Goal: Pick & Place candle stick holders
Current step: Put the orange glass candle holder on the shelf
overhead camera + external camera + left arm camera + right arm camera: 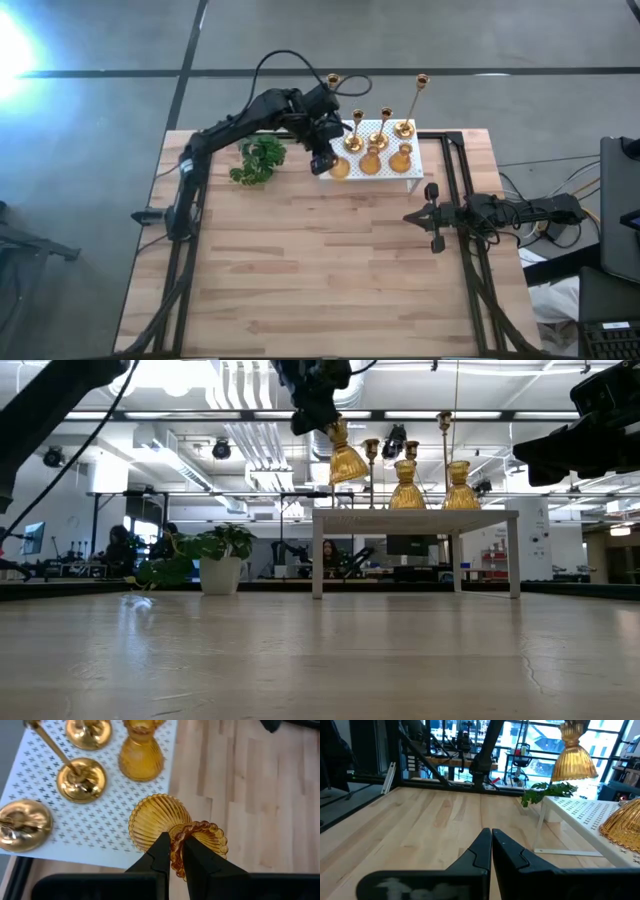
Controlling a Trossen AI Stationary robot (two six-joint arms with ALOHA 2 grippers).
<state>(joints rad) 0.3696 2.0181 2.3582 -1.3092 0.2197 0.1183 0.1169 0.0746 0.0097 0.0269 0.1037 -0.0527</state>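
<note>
- No brand, label or readable writing is seen on any item.
- The right gripper (418, 216) is parked over the bare wooden table (300, 270) near its right edge; its fingers (485, 851) are pressed together on nothing.
- The white perforated stand (385, 165), a flat sheet on thin legs with small cross-shaped cut-outs, is placed at the far middle of the table.
- The left gripper (175, 851) is held at the stand's left front corner, fingers clamped on the scalloped rim of a ribbed amber bulb-shaped holder (160, 822), which is tilted and lifted just above the stand's edge.
- Two more ribbed bulb-shaped holders (407, 487) are stood upright on the stand.
- Shiny gold thin-stemmed holders (385, 128) with round bases are set behind them, heights differing.
- A green leafy plant (259, 160) in a white pot is placed left of the stand.
</note>
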